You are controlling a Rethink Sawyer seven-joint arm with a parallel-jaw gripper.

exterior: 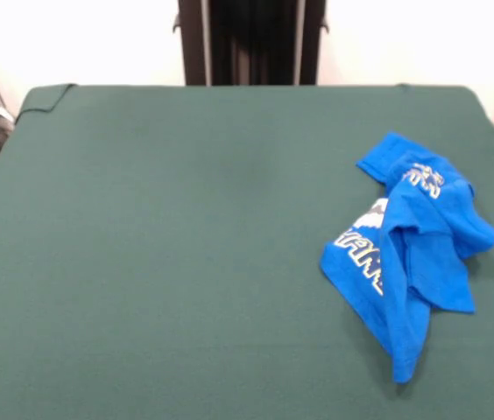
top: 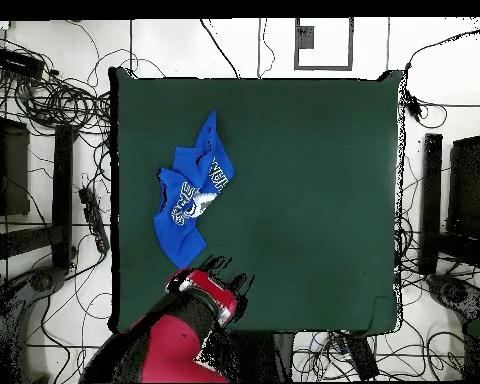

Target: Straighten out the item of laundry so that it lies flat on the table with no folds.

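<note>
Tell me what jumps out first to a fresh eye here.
The bright blue shirt stands out, crumpled and folded over itself on the green table, toward the right side in the front view. In the overhead view the red arm shows at the table's bottom edge, just below the shirt and apart from it.

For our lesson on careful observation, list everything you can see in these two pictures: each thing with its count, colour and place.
T-shirt: one, bright blue with white and black print, crumpled and folded over itself, on the table toward the right side in the front view.
Table: one, dark green cloth cover, fills most of the front view and the middle of the overhead view.
Cables: many, black, on the floor around the table in the overhead view.
Robot arm: one, red and black, at the table's bottom edge in the overhead view, near the T-shirt; gripper state unclear.
</note>
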